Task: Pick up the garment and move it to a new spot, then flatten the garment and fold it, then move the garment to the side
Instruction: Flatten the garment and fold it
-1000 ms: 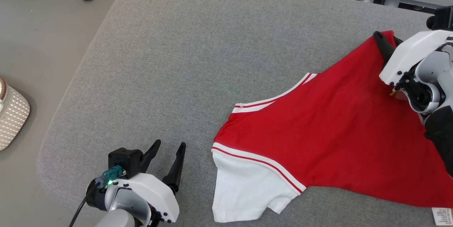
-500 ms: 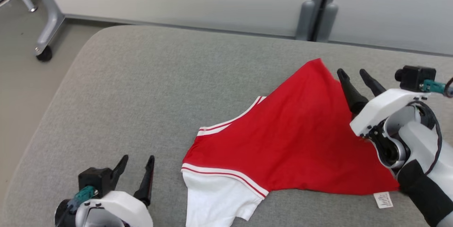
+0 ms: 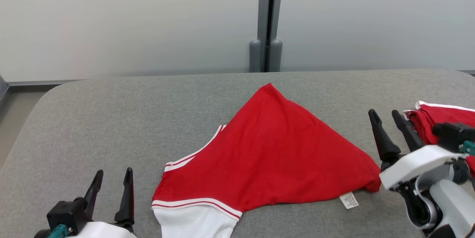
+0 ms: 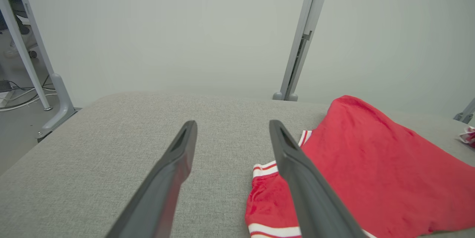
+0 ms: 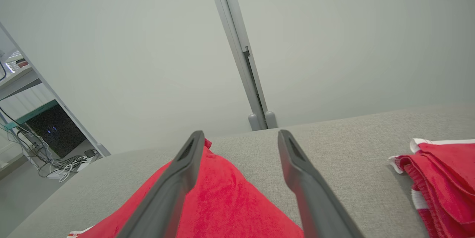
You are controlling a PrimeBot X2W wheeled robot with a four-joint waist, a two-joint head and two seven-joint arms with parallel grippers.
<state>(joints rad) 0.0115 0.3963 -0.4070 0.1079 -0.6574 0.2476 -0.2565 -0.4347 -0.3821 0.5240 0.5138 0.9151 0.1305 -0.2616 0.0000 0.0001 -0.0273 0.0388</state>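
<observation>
**Nothing legible on show**

One candidate, and that's the small white care tag [image 3: 349,200] poking out from the near right edge of the red garment [image 3: 274,149]. There are faint grey lines of print on it, but they're far too small to make out. Not a word, brand or number reads anywhere else.

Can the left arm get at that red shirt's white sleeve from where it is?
Probably yes: the left end effector stands open just beside the white sleeve of the red shirt, with bare grey padding between them.
</observation>
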